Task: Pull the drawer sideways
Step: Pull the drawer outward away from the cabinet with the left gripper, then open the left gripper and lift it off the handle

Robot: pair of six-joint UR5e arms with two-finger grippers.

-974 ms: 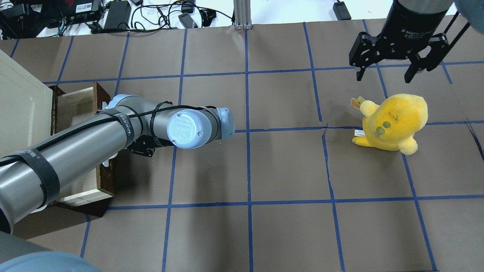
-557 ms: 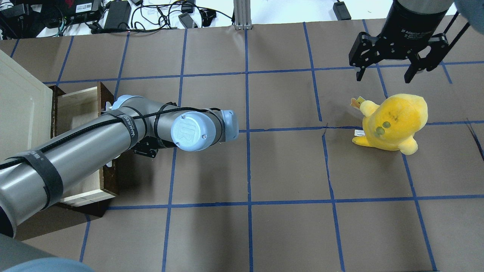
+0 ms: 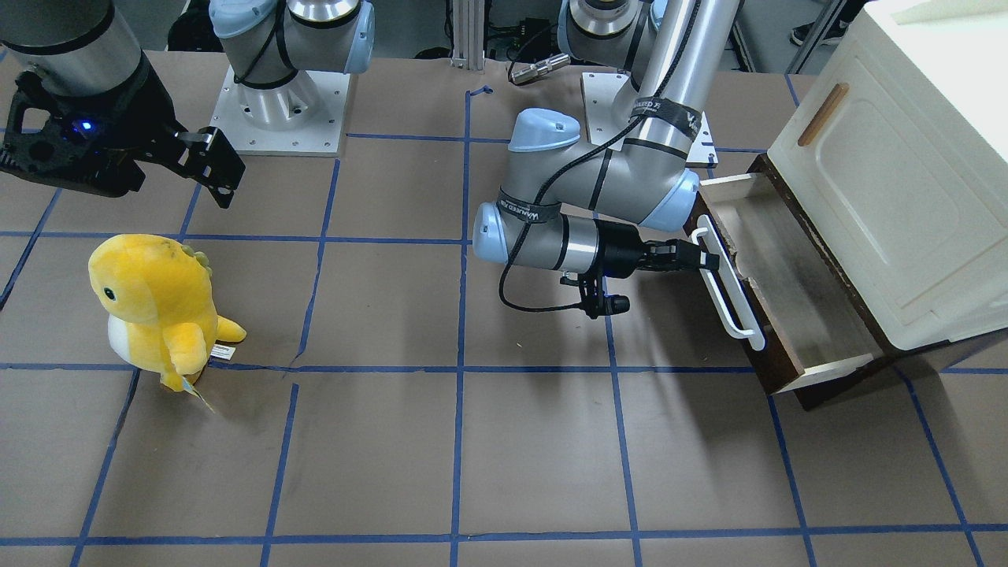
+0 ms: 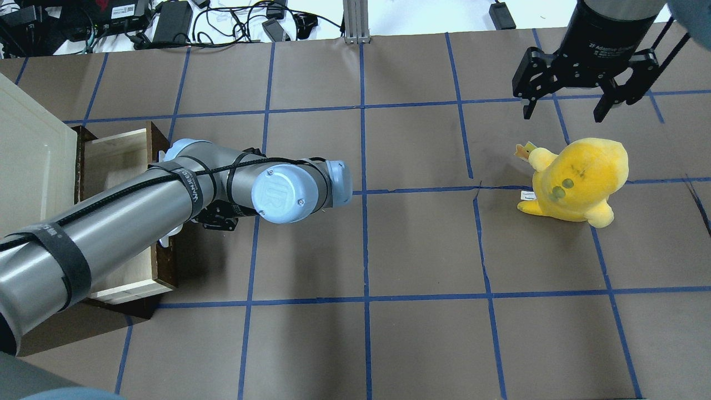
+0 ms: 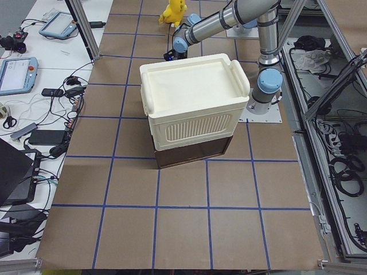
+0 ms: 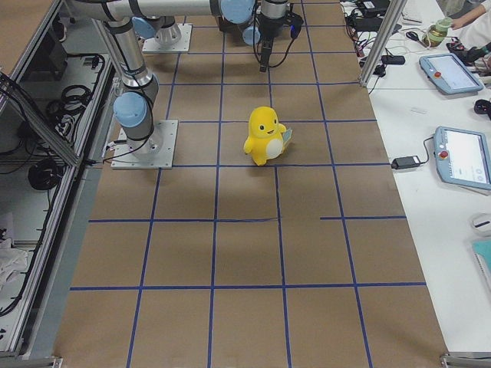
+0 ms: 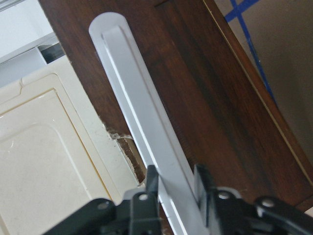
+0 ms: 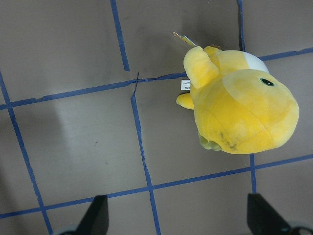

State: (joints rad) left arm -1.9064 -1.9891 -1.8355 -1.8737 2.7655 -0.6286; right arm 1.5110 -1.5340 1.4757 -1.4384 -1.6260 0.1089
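The drawer (image 3: 790, 277) has a dark brown front, a long white bar handle (image 3: 729, 287) and a pale wood inside. It stands pulled partway out from under the cream-white cabinet (image 3: 890, 173). My left gripper (image 3: 703, 260) is opening around the handle near its upper end. In the left wrist view the handle (image 7: 142, 132) runs between the two fingertips of the gripper (image 7: 176, 188). In the overhead view the drawer (image 4: 119, 161) shows, but my left arm hides the gripper. My right gripper (image 4: 561, 108) is open and empty, high over the far right of the table.
A yellow plush toy (image 4: 577, 178) stands on the table below my right gripper, also in the front view (image 3: 150, 307) and right wrist view (image 8: 239, 112). The cabinet (image 4: 28, 161) fills the table's left end. Cables and power supplies (image 4: 172, 22) lie beyond the far edge.
My left arm has moved a little to the right in the overhead view, and the drawer has slid further out of the cabinet with it. The right arm has not moved.
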